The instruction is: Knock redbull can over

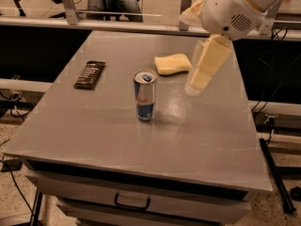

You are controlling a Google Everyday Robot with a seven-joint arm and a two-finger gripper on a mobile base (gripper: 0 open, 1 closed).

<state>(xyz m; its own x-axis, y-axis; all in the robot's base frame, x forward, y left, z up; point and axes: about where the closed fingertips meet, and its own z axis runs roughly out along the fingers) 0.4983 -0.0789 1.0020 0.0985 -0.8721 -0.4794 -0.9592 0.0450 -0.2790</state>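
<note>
I saw the gripper (194, 85) over the desk (94, 126) at two o'clock of the upright redbull can (145, 96); open or closed, I couldn't tell.

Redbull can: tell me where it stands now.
Camera view: the redbull can stands upright near the middle of the table, just in front of the sponge, the chocolate bar farther left; the gripper hovers to its right.
</note>
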